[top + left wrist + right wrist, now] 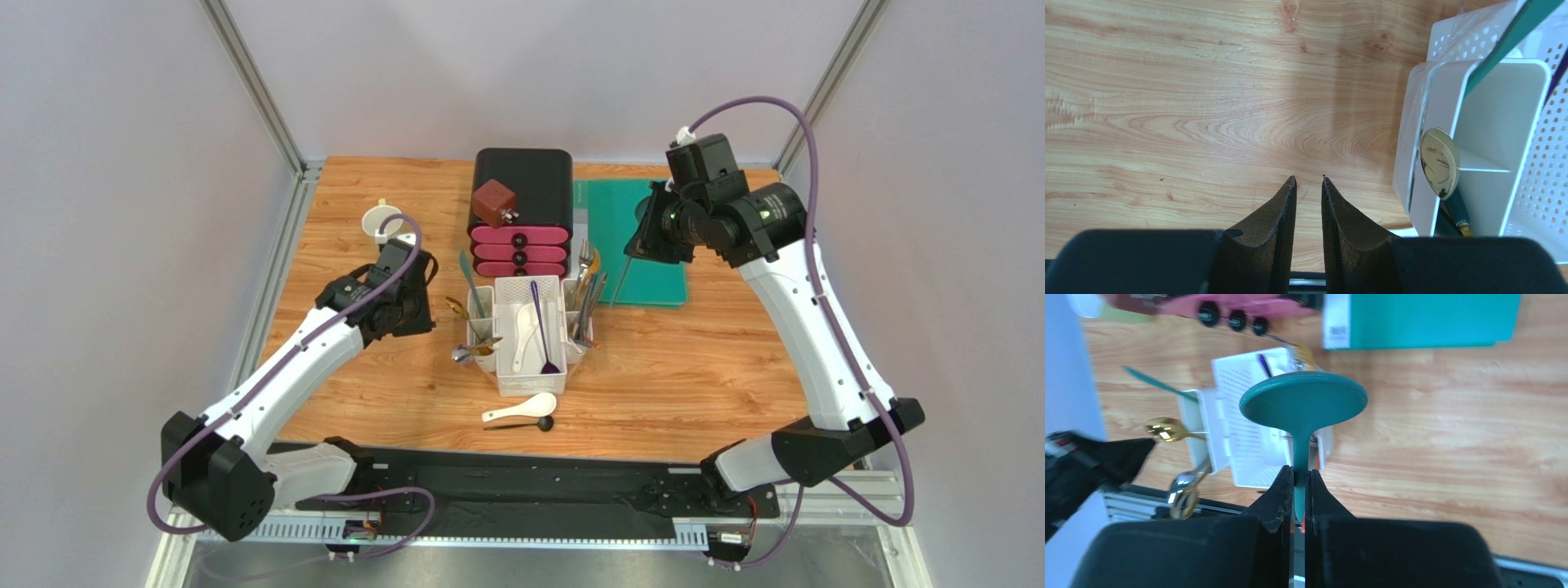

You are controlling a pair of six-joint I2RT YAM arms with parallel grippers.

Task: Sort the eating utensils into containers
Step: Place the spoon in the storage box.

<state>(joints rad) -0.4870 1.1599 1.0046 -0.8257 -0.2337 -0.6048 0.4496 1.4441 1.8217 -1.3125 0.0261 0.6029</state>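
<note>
The white caddy (528, 321) stands mid-table. Its centre bin holds a white ceramic spoon (525, 328) and a purple spoon (541, 321). Forks (590, 292) stand in its right side bin; gold spoons (472, 348) and a teal utensil (469, 277) are in the left bins. A white ceramic spoon (520, 408) and a black spoon (541, 424) lie on the table in front. My right gripper (635, 240) is raised right of the caddy, shut on a teal spoon (1304, 404) by its handle (624, 279). My left gripper (1309, 179) hovers left of the caddy (1499, 122), jaws slightly apart and empty.
A black-and-pink drawer box (523, 196) with a red-brown cube (494, 202) stands behind the caddy. A green mat (648, 263) lies to its right, under my right gripper. A pale yellow mug (383, 223) sits back left. A gold spoon bowl (1439, 162) pokes out of the near side bin.
</note>
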